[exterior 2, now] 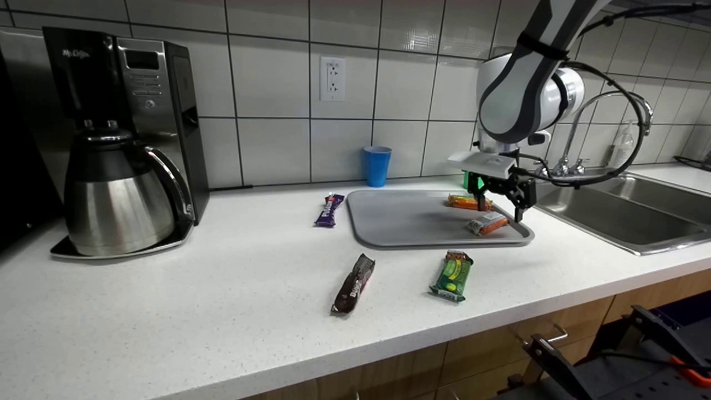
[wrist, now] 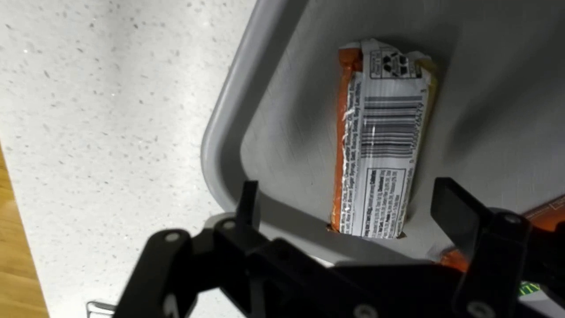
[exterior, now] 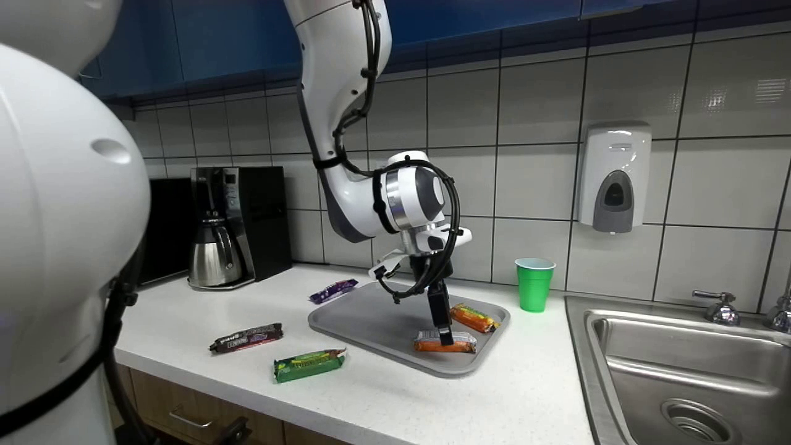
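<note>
My gripper (wrist: 347,194) stands open above the grey tray (wrist: 220,145), pointing down. Between and beyond its spread fingers, in the wrist view, lies a bar in a silver and orange wrapper (wrist: 384,137), barcode side up. Nothing is held. In an exterior view the gripper (exterior 2: 500,212) hangs close over this bar (exterior 2: 487,224); whether a finger touches it I cannot tell. An orange and yellow bar (exterior: 473,317) rests beside it on the tray, towards the wall. The right finger hides most of that orange and yellow bar (wrist: 454,260) in the wrist view.
Off the tray lie a purple bar (exterior 2: 330,210), a brown bar (exterior 2: 354,284) and a green bar (exterior 2: 452,276). By the wall stand a green cup (exterior: 534,287) and a blue cup (exterior 2: 377,166). A sink (exterior: 584,371) and a coffee maker (exterior 2: 153,100) flank the work area.
</note>
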`<state>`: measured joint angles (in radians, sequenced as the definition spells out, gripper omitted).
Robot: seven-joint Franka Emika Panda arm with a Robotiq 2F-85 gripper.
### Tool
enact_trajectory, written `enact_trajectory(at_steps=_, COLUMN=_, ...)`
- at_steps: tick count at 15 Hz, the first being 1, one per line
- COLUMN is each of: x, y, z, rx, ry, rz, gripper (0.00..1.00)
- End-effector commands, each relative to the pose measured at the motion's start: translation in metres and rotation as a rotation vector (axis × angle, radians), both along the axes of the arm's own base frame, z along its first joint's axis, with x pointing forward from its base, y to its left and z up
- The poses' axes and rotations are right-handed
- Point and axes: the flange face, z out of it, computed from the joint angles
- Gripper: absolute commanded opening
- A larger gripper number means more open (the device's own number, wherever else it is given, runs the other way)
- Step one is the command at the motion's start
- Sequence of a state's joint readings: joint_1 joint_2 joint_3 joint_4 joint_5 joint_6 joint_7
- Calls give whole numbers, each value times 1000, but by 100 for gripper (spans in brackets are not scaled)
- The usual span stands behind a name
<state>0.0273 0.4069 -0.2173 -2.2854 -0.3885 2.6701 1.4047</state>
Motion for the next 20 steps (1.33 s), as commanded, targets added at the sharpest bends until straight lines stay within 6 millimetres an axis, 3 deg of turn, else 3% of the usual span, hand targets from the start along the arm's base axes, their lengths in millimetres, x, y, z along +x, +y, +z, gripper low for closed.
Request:
enact_trajectory(at_steps=1, x=15, y=-5, z=-7, rx=0, ry=-10, rz=10, gripper=100)
enact_trajectory(at_steps=7, x=22, y=-6, z=-16, rx=8, ry=-6, rz=-1, gripper=100)
enact_trajectory(at_steps=8, x=22, y=-6, z=-16, rx=10, ry=-11, rz=-8, gripper=75)
enact_trajectory(at_steps=9, x=23, y=-7, z=-17, rx=10, ry=-11, rz=-11, gripper=74)
enact_trajectory(at_steps=16, x=23, y=-9, z=-15, rx=14, ry=-24, rz=-28, gripper=18)
enact_trajectory(at_steps=20, x=22, y=-5, z=-9, rx=9, ry=-35, rz=-15, gripper=17)
